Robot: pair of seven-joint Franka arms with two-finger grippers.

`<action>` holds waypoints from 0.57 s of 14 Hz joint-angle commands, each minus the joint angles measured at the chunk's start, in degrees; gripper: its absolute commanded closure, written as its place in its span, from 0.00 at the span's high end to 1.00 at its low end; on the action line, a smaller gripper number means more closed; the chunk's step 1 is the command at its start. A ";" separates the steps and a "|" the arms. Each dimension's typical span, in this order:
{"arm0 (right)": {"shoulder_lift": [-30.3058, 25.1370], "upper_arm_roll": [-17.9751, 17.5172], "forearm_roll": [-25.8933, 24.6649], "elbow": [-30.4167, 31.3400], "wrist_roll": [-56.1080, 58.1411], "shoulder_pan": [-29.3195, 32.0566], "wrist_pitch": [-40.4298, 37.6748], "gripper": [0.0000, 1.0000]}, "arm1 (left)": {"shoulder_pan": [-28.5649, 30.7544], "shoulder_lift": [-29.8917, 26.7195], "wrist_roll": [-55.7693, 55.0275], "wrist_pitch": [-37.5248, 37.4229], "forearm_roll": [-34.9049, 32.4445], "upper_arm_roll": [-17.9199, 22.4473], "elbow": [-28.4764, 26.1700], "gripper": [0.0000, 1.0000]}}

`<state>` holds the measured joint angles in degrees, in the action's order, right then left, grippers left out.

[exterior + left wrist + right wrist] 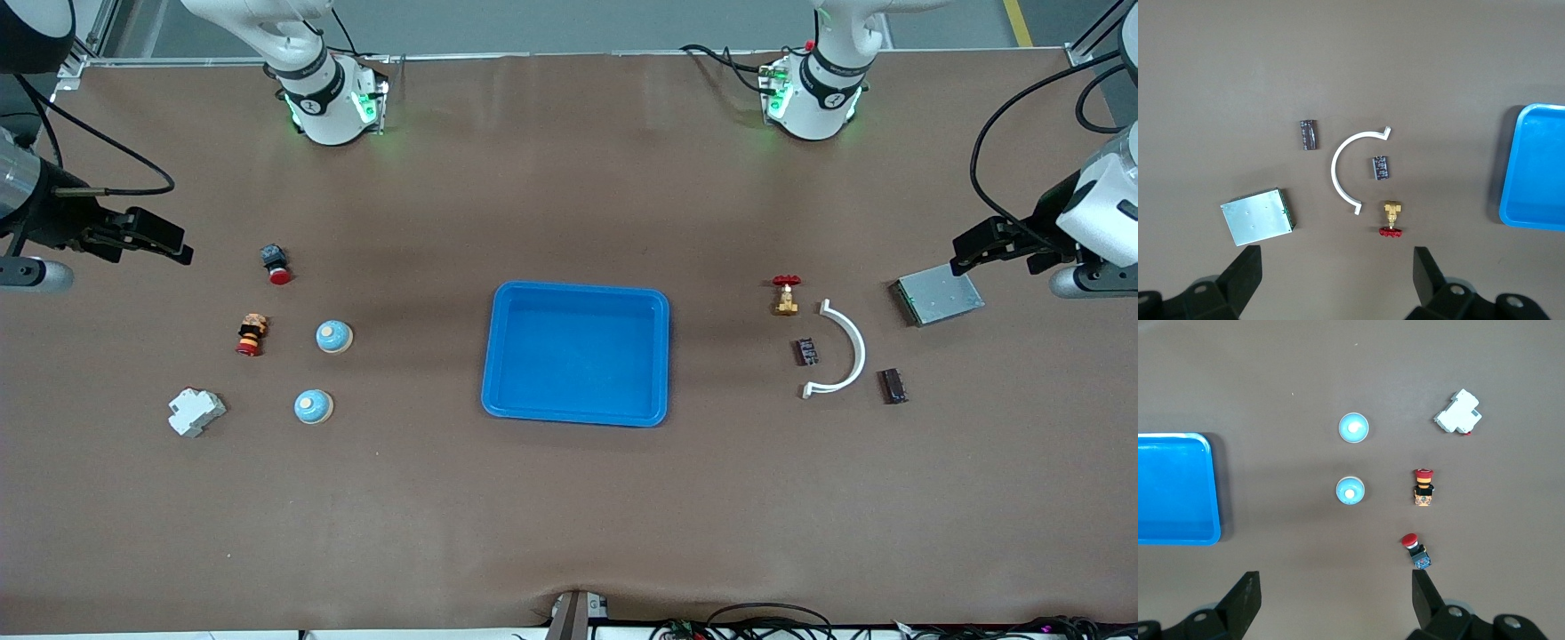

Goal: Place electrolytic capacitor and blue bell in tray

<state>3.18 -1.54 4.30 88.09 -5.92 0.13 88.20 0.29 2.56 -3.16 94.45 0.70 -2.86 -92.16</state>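
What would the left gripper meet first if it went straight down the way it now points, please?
Probably bare table: the left gripper, open, points between the grey metal box and the red-handled valve; depth is unclear.

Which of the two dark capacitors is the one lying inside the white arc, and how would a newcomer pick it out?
From the blue tray, look toward the left arm's end to the white arc. The capacitor lies within its curve, just nearer the front camera than the red-handled brass valve; its twin lies outside the arc.

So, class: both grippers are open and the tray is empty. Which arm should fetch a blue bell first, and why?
The right arm. Both blue bells lie toward its end of the table, in its wrist view, with the right gripper open nearby; the left gripper hovers by the grey metal box.
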 commanded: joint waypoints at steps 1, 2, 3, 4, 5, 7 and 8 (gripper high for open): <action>-0.55 -0.04 -4.60 -0.20 0.38 -0.22 1.70 1.00 | 0.32 -0.01 0.61 -0.58 -0.44 -0.13 0.22 1.00; -0.55 -0.13 -6.39 -0.46 0.39 -0.31 2.06 1.00 | 0.32 -0.01 0.61 -0.58 -0.44 -0.13 0.22 1.00; -0.72 -0.13 -6.41 -0.46 0.39 -0.22 2.15 1.00 | 0.32 -0.01 0.61 -0.58 -0.44 -0.13 0.22 1.00; -0.81 -0.13 -6.41 -0.46 0.39 -0.22 2.15 1.00 | 0.41 0.07 0.61 -0.58 -0.44 -0.04 0.22 1.00; -0.81 -0.13 -6.41 -0.46 0.39 -0.22 2.15 1.00 | 0.41 0.07 0.70 -0.58 -0.44 -0.04 0.22 1.00; -0.81 -0.13 -6.06 -0.38 -0.05 -0.31 2.15 1.00 | 0.41 0.86 0.79 -0.49 -0.44 -0.04 0.40 1.00; -0.90 -0.21 -5.97 -0.38 -0.23 -0.39 2.07 1.00 | 0.41 0.78 0.88 -0.58 -0.44 -0.04 0.40 1.00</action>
<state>3.07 -1.66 -1.24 87.60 -5.89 0.11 90.34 0.37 2.96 -3.16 94.42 0.70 -2.79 -92.19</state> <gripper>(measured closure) 0.000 0.000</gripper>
